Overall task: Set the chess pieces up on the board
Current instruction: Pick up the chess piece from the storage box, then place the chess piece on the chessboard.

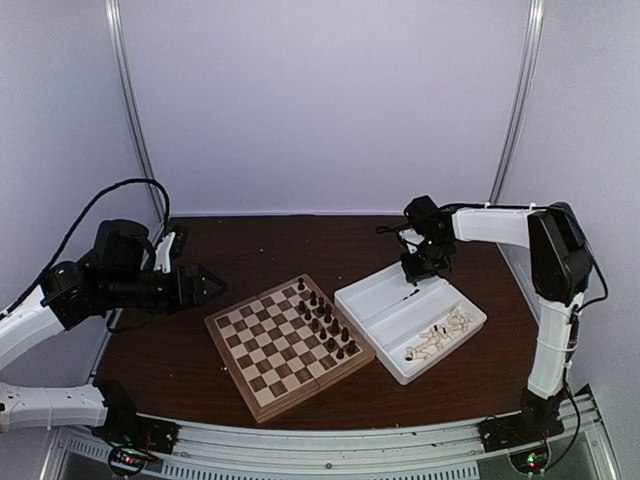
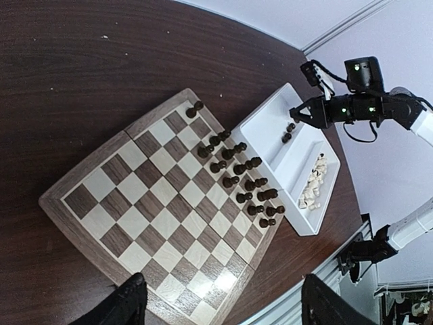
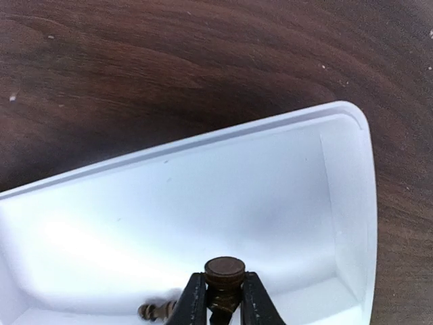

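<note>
The board [image 1: 262, 360] lies at the table's middle, with several dark chess pieces [image 1: 322, 318] standing in two rows along its right side. In the right wrist view my right gripper [image 3: 223, 298] is shut on a dark chess piece [image 3: 224, 272] inside the white tray [image 3: 203, 189]; the piece's round base faces the camera. Another dark piece [image 3: 154, 311] lies on the tray floor just left of the fingers. My left gripper [image 2: 226, 301] hangs open high above the bare table with nothing between its fingers. From above, it [image 1: 215, 285] sits left of the board.
The white two-compartment tray [image 1: 372, 283] stands right of the board, and my right gripper [image 1: 415, 270] reaches into its far compartment. Several cream pieces [image 1: 440, 338] lie heaped in the near compartment. White walls close in the dark brown table [image 1: 300, 245].
</note>
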`<state>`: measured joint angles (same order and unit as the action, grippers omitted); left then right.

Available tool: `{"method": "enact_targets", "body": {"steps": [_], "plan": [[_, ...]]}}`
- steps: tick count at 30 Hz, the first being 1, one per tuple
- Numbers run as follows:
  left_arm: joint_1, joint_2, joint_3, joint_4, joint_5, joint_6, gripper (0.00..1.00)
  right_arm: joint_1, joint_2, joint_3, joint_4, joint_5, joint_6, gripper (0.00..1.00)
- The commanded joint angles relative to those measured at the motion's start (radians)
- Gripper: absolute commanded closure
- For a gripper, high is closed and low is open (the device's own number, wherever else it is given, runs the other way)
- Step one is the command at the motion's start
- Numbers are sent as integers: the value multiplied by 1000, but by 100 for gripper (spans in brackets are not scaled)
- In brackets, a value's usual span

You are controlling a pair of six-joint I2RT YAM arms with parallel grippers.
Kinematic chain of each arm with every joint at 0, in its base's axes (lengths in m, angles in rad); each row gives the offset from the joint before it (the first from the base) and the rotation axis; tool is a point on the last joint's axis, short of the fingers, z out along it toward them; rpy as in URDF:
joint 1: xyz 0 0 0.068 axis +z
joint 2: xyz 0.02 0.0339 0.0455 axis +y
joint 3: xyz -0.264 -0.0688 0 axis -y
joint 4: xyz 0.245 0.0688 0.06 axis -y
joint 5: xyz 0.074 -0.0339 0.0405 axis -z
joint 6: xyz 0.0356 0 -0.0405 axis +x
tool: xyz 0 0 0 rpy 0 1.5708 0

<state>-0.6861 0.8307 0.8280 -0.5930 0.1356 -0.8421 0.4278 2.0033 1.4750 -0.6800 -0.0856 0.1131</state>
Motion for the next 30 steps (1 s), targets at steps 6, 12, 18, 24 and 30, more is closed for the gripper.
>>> {"method": "enact_targets", "body": {"steps": [6, 12, 18, 24, 30], "plan": [[7, 43, -53, 186, 132, 37, 22, 176, -324, -98, 135, -160, 175, 89], [5, 45, -87, 262, 171, 34, 22, 339, -428, -203, 392, -311, 305, 88], [5, 40, -135, 375, 236, -73, 22, 529, -421, -259, 563, -264, 208, 88], [5, 82, -249, 691, 353, -301, 21, 643, -354, -208, 591, -204, 97, 88], [5, 99, -270, 713, 345, -319, 20, 679, -244, -113, 525, -172, 51, 87]]}}
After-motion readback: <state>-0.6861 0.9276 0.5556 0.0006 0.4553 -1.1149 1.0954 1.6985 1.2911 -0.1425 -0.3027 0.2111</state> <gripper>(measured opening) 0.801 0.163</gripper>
